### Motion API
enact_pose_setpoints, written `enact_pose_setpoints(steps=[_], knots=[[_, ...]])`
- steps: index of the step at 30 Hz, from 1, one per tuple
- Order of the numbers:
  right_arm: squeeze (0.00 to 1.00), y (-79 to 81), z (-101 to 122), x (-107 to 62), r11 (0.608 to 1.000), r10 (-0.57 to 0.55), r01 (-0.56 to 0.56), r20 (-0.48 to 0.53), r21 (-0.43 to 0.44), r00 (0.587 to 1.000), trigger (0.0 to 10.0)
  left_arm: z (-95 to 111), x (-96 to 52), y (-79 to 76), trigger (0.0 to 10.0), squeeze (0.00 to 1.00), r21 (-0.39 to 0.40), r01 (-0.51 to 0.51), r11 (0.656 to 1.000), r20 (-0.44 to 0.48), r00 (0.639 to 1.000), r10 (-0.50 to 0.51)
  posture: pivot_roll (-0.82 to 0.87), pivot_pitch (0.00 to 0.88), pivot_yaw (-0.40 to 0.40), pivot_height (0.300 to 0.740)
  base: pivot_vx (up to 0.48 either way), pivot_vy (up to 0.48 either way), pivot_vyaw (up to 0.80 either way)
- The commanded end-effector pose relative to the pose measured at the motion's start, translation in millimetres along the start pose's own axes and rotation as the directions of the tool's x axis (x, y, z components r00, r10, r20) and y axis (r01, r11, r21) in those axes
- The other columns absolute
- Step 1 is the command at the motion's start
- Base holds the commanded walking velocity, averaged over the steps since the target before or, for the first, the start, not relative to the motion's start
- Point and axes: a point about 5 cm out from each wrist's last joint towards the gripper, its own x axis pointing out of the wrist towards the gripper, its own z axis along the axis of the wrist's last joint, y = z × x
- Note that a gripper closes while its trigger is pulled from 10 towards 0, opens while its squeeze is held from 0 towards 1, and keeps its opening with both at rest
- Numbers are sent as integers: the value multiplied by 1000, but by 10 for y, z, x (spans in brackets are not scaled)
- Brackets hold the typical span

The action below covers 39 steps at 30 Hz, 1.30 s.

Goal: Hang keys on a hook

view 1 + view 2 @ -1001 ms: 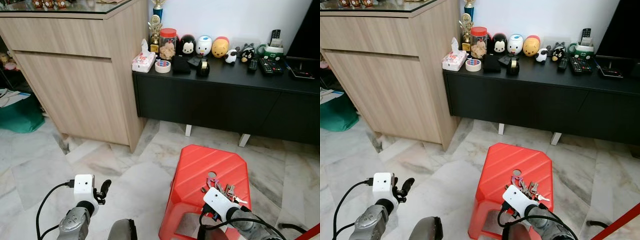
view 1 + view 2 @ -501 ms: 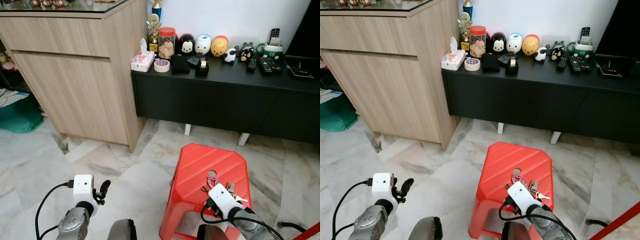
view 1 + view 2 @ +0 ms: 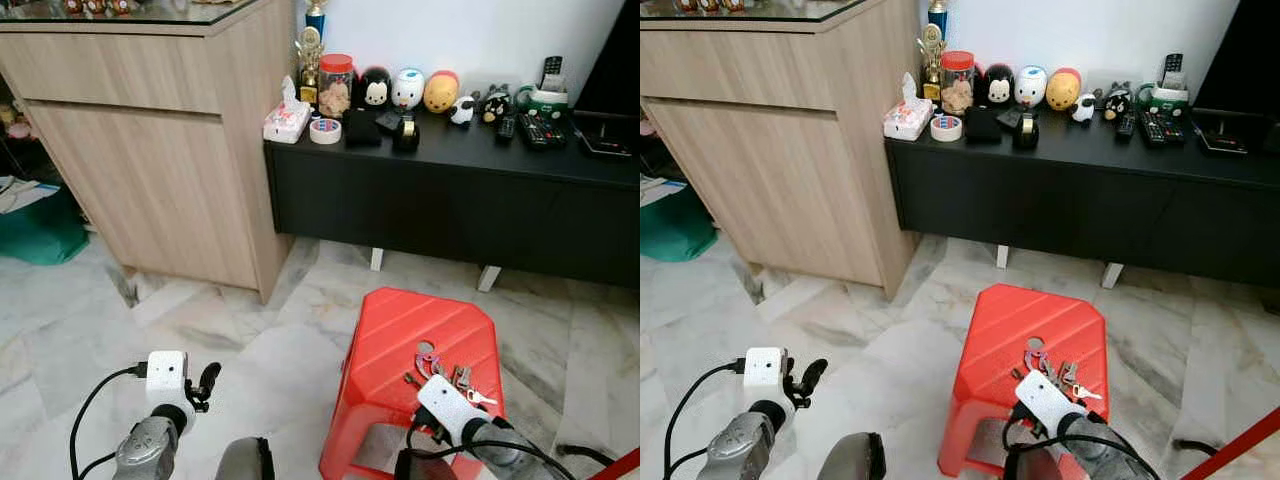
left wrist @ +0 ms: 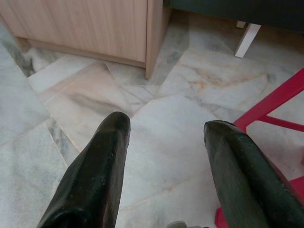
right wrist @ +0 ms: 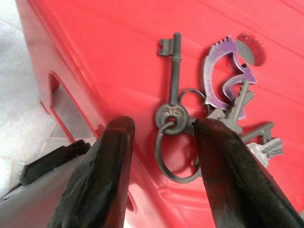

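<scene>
From my head, the keys (image 3: 445, 368) lie on the red stool (image 3: 400, 340), just beyond my right gripper (image 3: 432, 400). My left gripper (image 3: 205, 380) hangs low over the marble floor (image 3: 250, 340).

Left wrist: my fingers (image 4: 95, 175) spread wide, holding nothing, above the floor.

Right wrist: my fingers (image 5: 102, 180) stand open on either side of the key ring (image 5: 175, 154), not closed on it.

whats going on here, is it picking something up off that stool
Yes, most likely. A bunch of keys lies on the red stool, and the right gripper is over it, fingers open either side of the key ring, not closed on it. The left gripper hangs open above the marble floor, doing nothing.
</scene>
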Motion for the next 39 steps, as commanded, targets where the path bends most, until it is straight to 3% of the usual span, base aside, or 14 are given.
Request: enact_pose_setpoints(steps=[1,29,33,36,39], knots=[[0,-31,26,12,1000,-8,8,-7,-7,1000,10000,-21,-8,23,10000,0,14,0,1000,-20,1000,0,58,0,-13,600,0,0,0],[0,59,-101,20,999,40,-42,-128,-17,991,10000,-31,-7,31,10000,0,19,-3,1000,-28,1000,4,64,0,-15,600,0,0,0],[0,17,43,26,1000,-3,3,-11,18,1000,10000,-48,-22,44,10000,0,21,-5,1000,-32,999,5,67,0,-19,600,0,0,0],[0,47,91,21,997,12,-14,33,73,999,10000,-53,-25,48,10000,0,23,-5,1000,-36,999,6,64,0,-17,600,0,0,0],[0,93,89,9,996,42,-45,42,75,998,10000,-56,-26,48,10000,0,23,-5,1000,-37,999,6,64,0,-17,600,0,0,0]])
